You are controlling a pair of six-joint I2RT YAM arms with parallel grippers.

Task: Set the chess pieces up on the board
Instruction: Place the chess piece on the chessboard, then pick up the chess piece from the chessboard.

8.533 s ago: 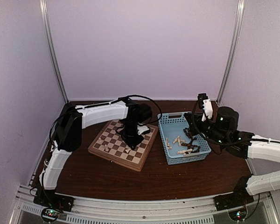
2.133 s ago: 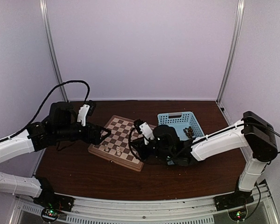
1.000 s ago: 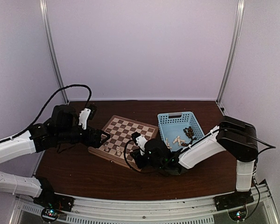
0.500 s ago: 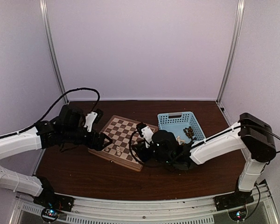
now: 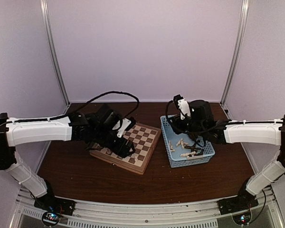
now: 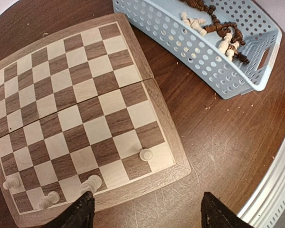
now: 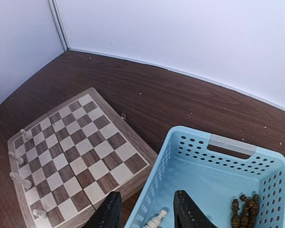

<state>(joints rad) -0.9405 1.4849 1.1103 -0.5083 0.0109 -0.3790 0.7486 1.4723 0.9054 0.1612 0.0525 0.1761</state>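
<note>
Left end effector [image 6: 147, 218] and right end effector [image 7: 147, 213] gape empty. Most chess pieces [image 6: 194, 21] lie heaped in the basket [image 6: 190, 52], a few stand on the board [image 6: 85, 95]; light and tippy, I'd pinch each mid-stem.

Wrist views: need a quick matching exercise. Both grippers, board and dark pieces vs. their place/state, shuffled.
Things:
1. left gripper
2. right gripper
3. dark pieces
4. board

Place or state:
a. lying in the basket
b. open, over the basket's rim
c. open, at the board's edge
d. carries a few upright cream pieces

Pairs: 1-c, 2-b, 3-a, 4-d
</note>
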